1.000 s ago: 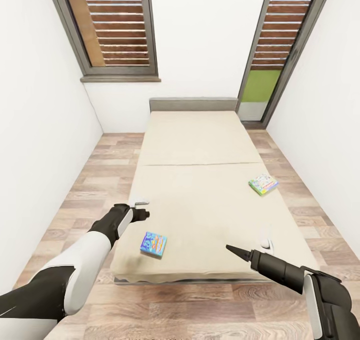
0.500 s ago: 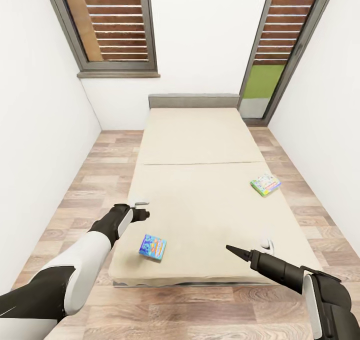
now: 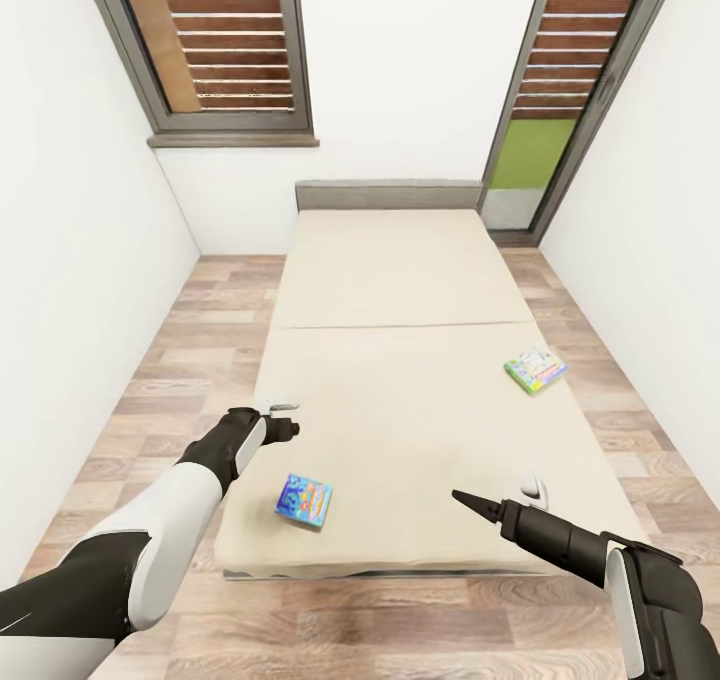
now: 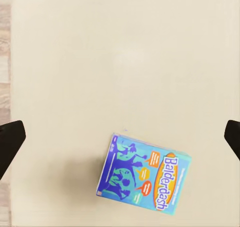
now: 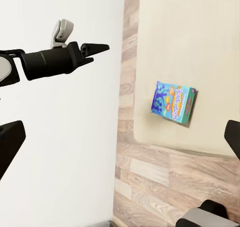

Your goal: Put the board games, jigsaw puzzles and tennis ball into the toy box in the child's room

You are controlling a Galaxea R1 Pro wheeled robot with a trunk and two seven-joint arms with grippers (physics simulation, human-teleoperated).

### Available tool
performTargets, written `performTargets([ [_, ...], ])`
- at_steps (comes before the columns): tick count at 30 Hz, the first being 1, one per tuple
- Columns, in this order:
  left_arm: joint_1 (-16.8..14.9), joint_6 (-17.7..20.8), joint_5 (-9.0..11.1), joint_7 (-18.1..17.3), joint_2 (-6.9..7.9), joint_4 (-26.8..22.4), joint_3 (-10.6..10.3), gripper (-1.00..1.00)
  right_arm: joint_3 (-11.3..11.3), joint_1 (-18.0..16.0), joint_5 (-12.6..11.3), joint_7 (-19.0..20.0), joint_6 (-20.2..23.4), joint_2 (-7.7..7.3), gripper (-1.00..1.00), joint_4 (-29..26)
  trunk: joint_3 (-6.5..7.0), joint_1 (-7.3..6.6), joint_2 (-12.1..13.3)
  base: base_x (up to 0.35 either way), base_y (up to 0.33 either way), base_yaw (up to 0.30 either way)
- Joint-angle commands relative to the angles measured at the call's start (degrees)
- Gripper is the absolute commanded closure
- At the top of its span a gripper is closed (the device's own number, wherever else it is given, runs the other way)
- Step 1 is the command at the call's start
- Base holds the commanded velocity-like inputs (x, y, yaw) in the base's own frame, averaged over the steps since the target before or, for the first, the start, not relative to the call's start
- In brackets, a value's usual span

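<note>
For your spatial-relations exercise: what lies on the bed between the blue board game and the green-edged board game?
In the head view, only bare beige mattress separates the blue Balderdash box from the green-edged box.

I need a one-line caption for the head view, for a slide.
Both pincers, left and right, hover above the bed, where a blue board game and a green-edged board game lie.

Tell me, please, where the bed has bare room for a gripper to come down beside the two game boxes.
The bed is bare from the headboard to its middle seam, and between the blue board game near the foot and the green-edged board game by the right edge. Nowhere is crowded.
</note>
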Motion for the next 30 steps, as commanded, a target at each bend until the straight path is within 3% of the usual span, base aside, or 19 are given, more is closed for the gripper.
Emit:
performTargets([
  [1,0.0,0.3,0.0,0.1,-0.07,-0.1,0.4,-1.0,-0.1,-0.1,0.1,0.3,0.5,0.05,-1.0,0.0,-0.18,0.04,-0.1,0.135,0.0,0.0],
  [16,0.0,0.2,0.0,0.1,-0.07,-0.1,0.4,-1.0,-0.1,-0.1,0.1,-0.1,0.5,0.12,-1.0,0.0,-1.6,0.04,-0.1,0.024,0.0,0.0],
  [30,0.0,-3.4,0.0,0.2,-0.11,2.8,0.4,-1.0,0.0,-0.1,0.1,-0.4,0.5,0.14,-1.0,0.0,-2.91,0.04,-0.1,0.0,0.0,0.0],
])
